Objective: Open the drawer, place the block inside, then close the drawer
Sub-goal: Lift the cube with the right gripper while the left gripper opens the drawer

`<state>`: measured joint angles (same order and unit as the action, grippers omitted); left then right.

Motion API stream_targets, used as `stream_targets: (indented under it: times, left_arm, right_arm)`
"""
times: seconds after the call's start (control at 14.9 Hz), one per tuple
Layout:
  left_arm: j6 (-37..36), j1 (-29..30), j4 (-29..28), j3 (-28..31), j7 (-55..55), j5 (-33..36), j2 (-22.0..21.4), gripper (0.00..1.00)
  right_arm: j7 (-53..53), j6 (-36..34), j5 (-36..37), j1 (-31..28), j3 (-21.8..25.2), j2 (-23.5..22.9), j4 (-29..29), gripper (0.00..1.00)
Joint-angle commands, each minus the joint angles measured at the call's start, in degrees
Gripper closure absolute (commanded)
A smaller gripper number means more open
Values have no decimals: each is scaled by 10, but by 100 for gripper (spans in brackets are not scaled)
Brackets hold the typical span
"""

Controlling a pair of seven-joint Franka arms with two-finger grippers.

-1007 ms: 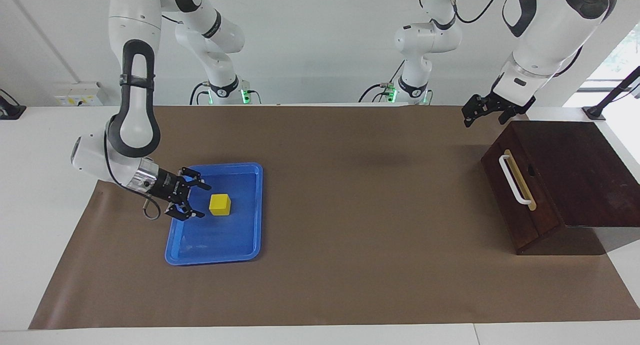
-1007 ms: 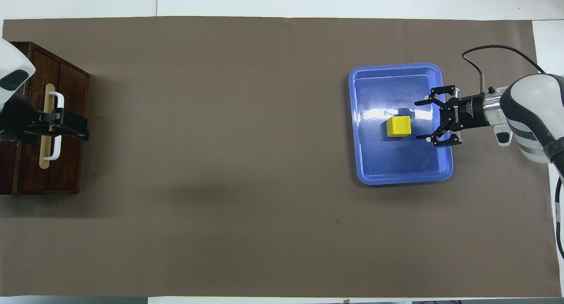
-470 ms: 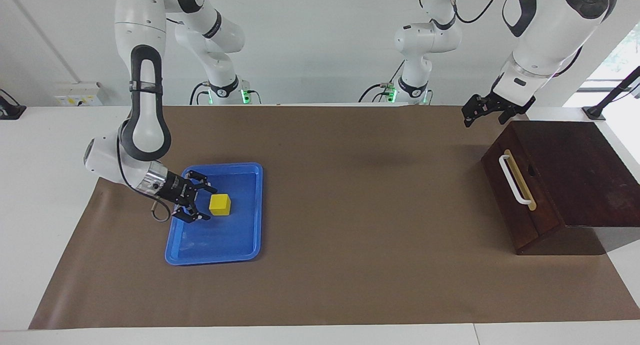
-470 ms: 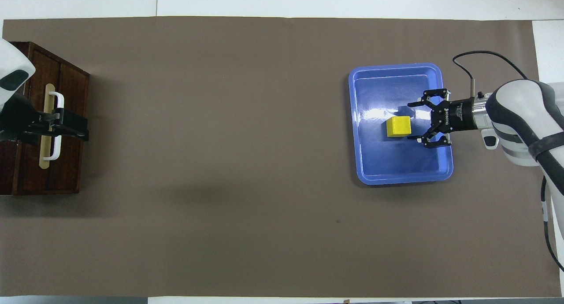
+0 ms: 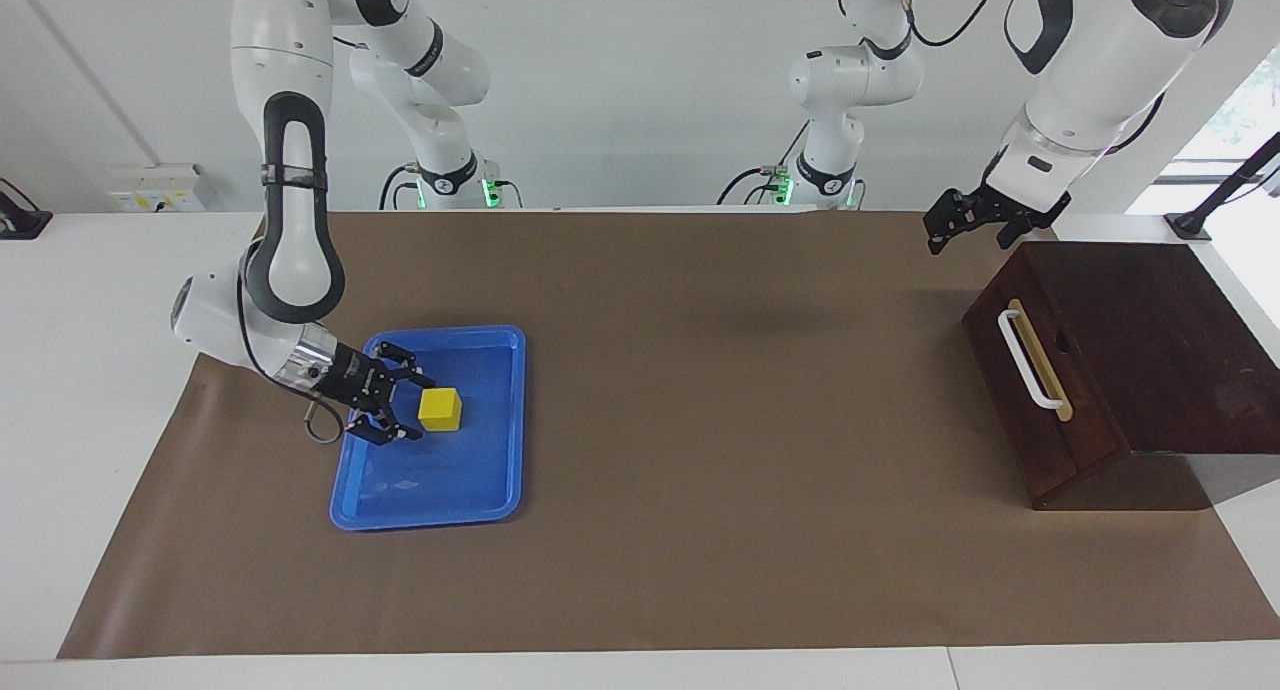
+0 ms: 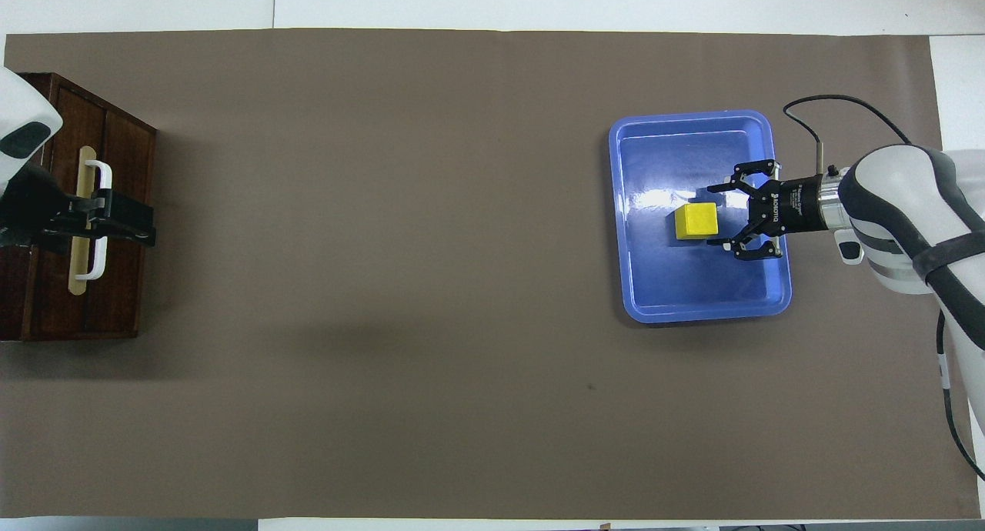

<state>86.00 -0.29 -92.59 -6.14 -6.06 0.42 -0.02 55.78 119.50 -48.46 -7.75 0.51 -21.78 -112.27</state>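
Brown-papered tabletop [image 5: 700,470] before you, right end effector [image 5: 408,408] spread wide beside block [image 5: 440,409] in blue tray [image 5: 470,500], left end effector [image 5: 950,225] waiting raised near closed drawer [image 5: 1040,390], it too spread wide.

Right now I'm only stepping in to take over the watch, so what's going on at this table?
The right gripper is open, low in the blue tray, beside the yellow block but not closed on it. The drawer of the dark wooden box at the left arm's end of the table is shut, its white handle untouched. The left gripper hangs in the air near the box and holds nothing. No step of the job is done yet.
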Motion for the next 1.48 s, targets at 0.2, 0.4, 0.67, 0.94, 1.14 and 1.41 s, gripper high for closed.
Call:
stream_targets:
  times: [0.2,0.4,0.67,0.94,1.14,1.41]
  left_arm:
    - [61,-3,-23,1,10,30,-12,0]
    - [149,-1,-80,0,33,93,-15,0]
    - [212,-5,-114,0,53,174,17,0]
    - [289,4,-165,0,54,236,36,0]
    - [334,8,-189,1,46,239,57,0]
    - [354,26,-193,1,47,279,64,0]
  right_arm:
    - [-21,20,-21,7,-1,9,-15,21]
    - [-32,20,-21,7,-1,9,-16,32]
    - [-34,20,-21,7,-1,9,-15,64]
    - [-44,10,-21,8,-2,9,-6,100]
    - [-38,-47,-15,4,-1,6,37,100]
    - [38,-64,-1,21,-3,-7,105,100]
